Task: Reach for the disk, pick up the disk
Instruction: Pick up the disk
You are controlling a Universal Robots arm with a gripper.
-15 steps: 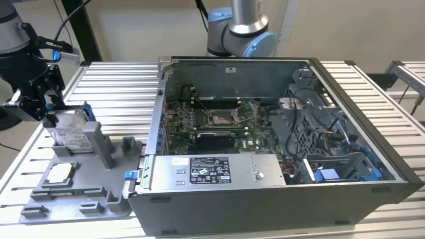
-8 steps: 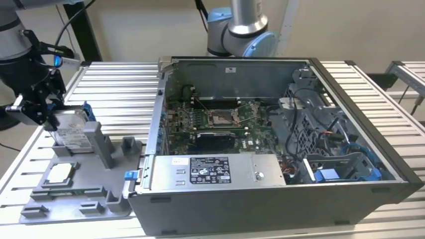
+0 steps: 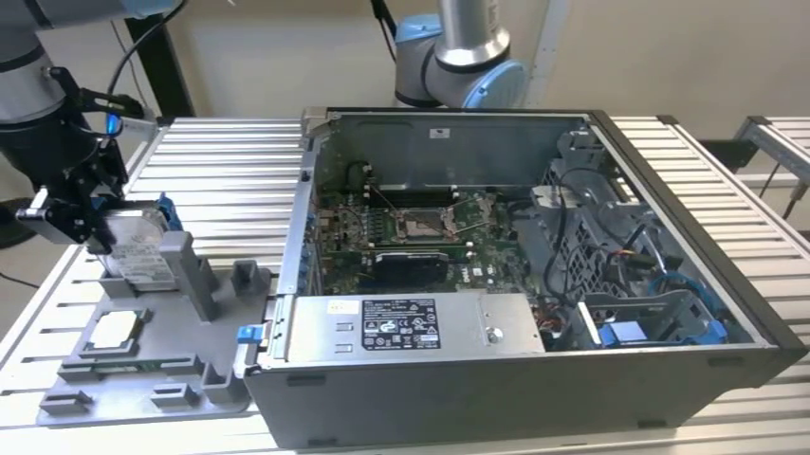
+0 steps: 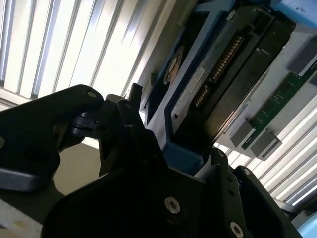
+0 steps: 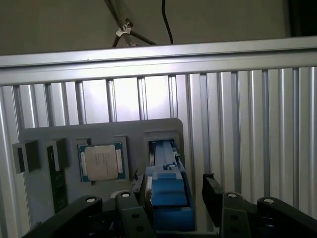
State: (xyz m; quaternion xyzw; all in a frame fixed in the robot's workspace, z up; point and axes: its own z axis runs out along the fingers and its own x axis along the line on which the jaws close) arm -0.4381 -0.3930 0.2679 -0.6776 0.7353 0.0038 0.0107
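The disk point(image 3: 142, 254) stands on edge in a slot of the grey holder plate point(image 3: 152, 379) at the exterior view's left; it is silver-grey with a white label and a blue bracket. My gripper point(image 3: 95, 223) is down over its upper end. In the first wrist view the disk's blue edge point(image 5: 167, 208) sits between my two black fingers, the gripper point(image 5: 173, 196) open, with a narrow gap between one finger point(image 5: 212, 194) and the bracket. The second wrist view shows the disk point(image 4: 208, 94) close beside one finger point(image 4: 131, 129).
A small square silver chip point(image 3: 112, 332) lies on the same holder plate, near the disk's slot. An open computer case point(image 3: 532, 284) with a grey power supply box point(image 3: 405, 324) stands at the exterior view's right. Part of my own arm is behind the case. Slatted metal table all around.
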